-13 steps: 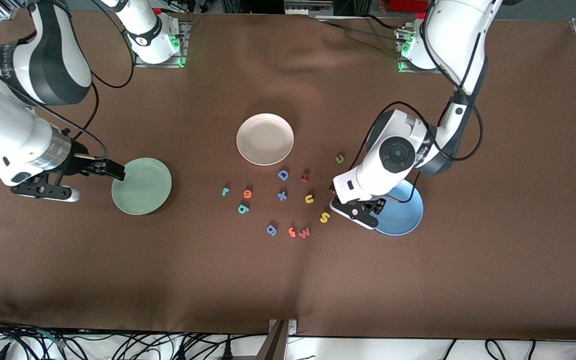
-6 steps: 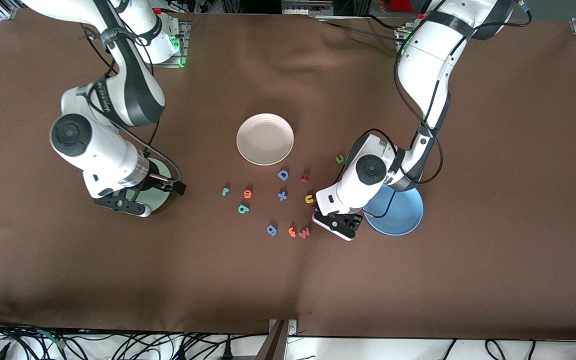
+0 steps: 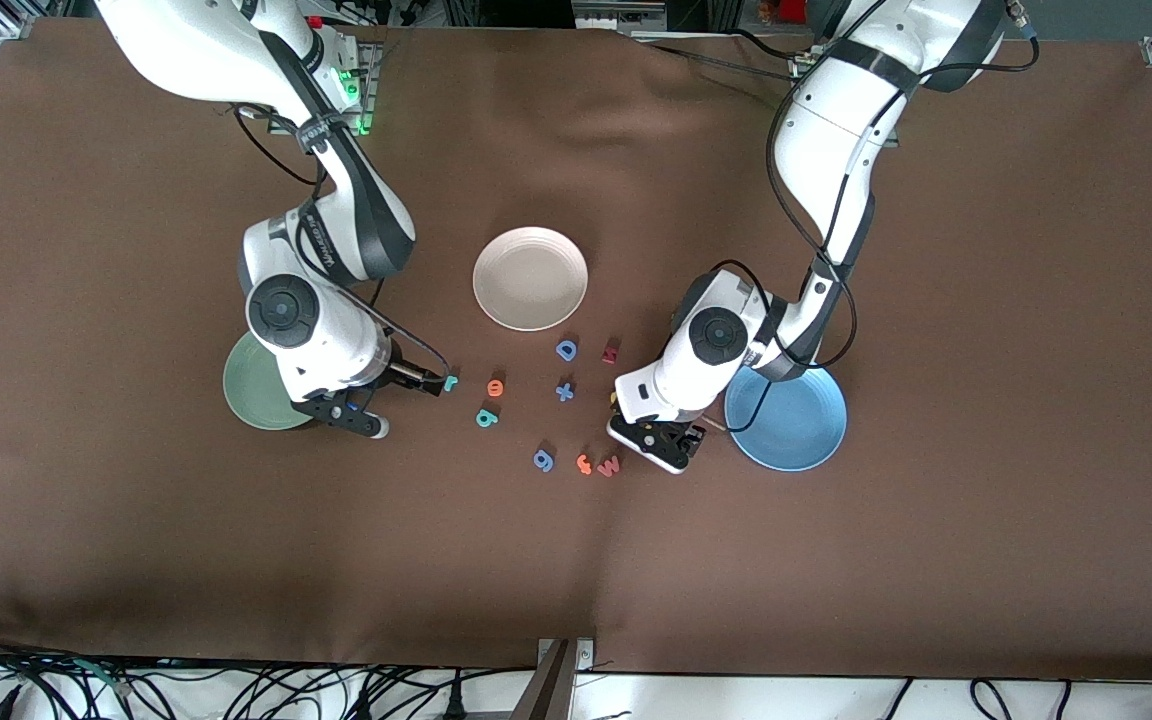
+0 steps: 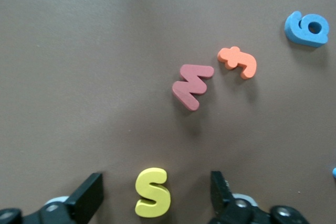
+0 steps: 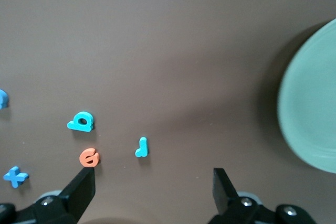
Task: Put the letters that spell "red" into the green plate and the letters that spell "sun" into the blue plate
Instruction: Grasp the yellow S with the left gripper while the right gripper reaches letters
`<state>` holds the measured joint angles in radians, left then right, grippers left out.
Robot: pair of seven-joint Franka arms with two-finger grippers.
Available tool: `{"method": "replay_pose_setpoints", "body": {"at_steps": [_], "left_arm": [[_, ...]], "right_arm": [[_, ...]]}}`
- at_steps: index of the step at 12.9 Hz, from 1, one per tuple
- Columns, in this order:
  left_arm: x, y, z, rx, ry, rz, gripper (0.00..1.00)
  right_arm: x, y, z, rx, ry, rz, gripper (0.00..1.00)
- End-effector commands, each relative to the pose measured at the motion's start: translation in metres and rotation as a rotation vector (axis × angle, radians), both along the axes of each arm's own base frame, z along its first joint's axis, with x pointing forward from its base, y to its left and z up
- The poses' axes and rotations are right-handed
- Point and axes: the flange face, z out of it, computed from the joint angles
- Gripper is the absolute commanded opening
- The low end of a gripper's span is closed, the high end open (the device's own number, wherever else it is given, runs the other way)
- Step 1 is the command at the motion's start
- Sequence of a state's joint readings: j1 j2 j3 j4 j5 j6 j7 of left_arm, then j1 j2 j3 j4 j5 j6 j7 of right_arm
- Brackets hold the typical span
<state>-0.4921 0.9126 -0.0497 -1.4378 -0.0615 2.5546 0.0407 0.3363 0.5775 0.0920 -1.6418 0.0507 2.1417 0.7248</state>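
Our left gripper [image 4: 155,182] is low over the cloth in the lower middle of the frame. Its fingers are spread wide on either side of the yellow "s" [image 4: 152,192] and touch neither edge of it. A second ago it hung over the rim of the blue plate [image 3: 796,430]; it has since crossed to the letters, so we judge the first pick for "sun" is about to close. The pinkish "w" [image 4: 191,85] and orange "f" [image 4: 239,61] lie near but clear of the fingers. The "u" and "n" are hidden under the arm in the front view. Our right gripper [image 5: 152,179] is also released. It has swung away from the green plate [image 3: 246,390] and now sits just short of the teal "r" [image 3: 450,381], with the orange "e" [image 3: 495,387] and teal "g" [image 3: 486,417] toward the frame's centre. The blue plate holds no letter, and none shows on the visible part of the green plate, so all the sorting remains.
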Motion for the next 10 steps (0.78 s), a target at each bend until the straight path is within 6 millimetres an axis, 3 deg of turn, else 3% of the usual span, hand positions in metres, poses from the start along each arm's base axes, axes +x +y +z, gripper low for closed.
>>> {"method": "replay_pose_setpoints", "body": {"at_steps": [1, 2, 6, 10], "left_arm": [[0.002, -0.004, -0.002, -0.001, -0.008, -0.016, 0.45], [0.001, -0.004, -0.003, 0.000, -0.006, -0.017, 0.35], [0.000, -0.003, -0.003, 0.003, -0.001, -0.017, 0.17], [0.000, -0.004, 0.007, 0.004, -0.001, -0.015, 0.17]], "right_arm": [[-0.002, 0.014, -0.029, 0.036, 0.050, -0.045, 0.99], [-0.006, 0.019, -0.038, 0.033, 0.063, -0.038, 0.99], [-0.013, 0.030, -0.071, 0.027, 0.054, -0.021, 0.97], [-0.016, 0.027, -0.096, 0.016, 0.060, -0.012, 0.96]]}}
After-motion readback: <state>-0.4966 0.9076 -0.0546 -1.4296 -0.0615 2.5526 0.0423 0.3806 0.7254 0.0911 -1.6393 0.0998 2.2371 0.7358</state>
